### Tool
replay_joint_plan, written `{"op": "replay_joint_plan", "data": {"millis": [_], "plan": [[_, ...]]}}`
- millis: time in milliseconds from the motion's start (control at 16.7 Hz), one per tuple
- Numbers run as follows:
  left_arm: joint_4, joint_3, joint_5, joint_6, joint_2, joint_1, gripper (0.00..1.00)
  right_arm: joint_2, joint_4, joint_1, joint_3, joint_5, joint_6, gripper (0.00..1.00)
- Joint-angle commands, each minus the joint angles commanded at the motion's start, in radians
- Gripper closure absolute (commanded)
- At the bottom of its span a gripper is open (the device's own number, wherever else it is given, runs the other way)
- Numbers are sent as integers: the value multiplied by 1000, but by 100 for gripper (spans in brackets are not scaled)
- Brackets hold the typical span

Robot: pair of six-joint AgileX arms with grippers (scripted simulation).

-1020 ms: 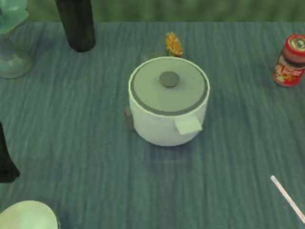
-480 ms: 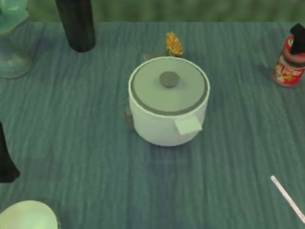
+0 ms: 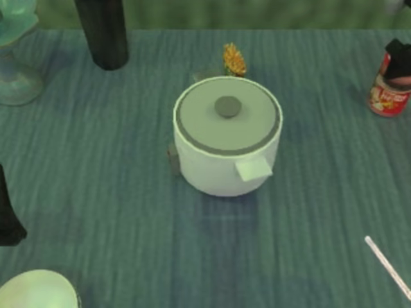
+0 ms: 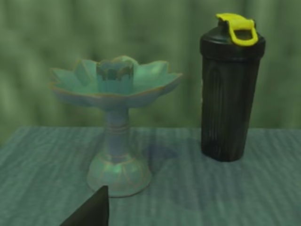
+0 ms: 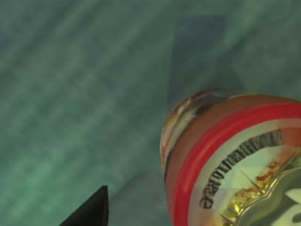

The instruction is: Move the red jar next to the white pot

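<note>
Tabletop unchanged; right tool lower over red jar.

The white pot sits upright near the table's middle, large and round, its flat lid closed: a grey ring just inside the rim and a round grey knob at the centre. A small square handle juts from its near right side, another from its left. The red jar stands upright well apart from it, at the table's far right edge (its top partly hidden from above by something dark). Up close, the jar shows a red lid rim with printed lettering and a red-and-white label.
</note>
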Motion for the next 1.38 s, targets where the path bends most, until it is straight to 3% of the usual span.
{"op": "replay_joint_plan", "data": {"millis": [780, 1380], "plan": [[0, 0, 0, 0, 0, 0, 0, 33, 166, 22, -128, 5, 22, 0], [0, 0, 0, 0, 0, 0, 0, 33, 166, 22, -128, 5, 22, 75]]}}
